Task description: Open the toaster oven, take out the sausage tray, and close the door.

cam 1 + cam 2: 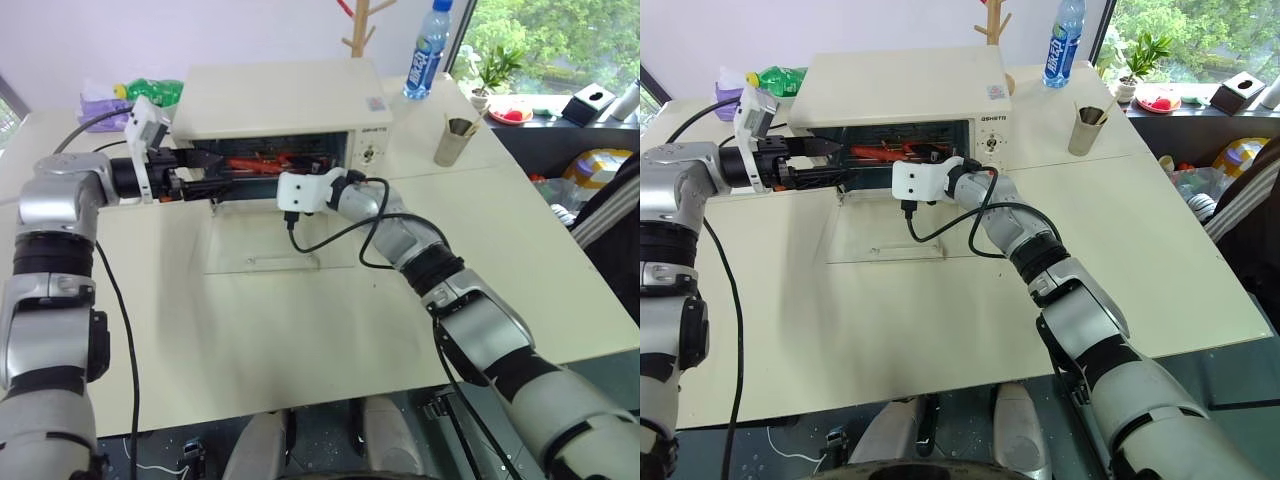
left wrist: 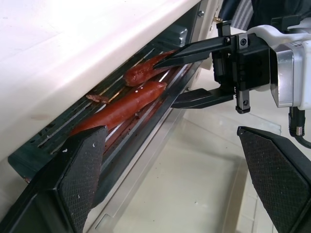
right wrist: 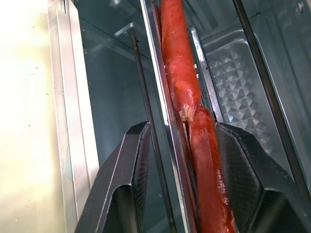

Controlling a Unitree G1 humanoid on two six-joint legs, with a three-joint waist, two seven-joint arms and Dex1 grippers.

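Inside the toaster oven (image 1: 285, 105), the sausage tray (image 2: 146, 109) lies with its long side running along the mouth, red sausages lengthwise on it. The door (image 1: 265, 240) lies flat open on the cream desk (image 1: 300, 330) before the oven. The right claw (image 2: 187, 77) straddles the tray's front edge, part-open, not clamped. The left claw (image 1: 215, 180), spread wide, waits at the oven's left end. To the right of the oven stand a blue bottle (image 1: 425, 50) and a window.

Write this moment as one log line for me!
door: open flat | tray: in oven | right hand: open around tray edge | left hand: open by oven
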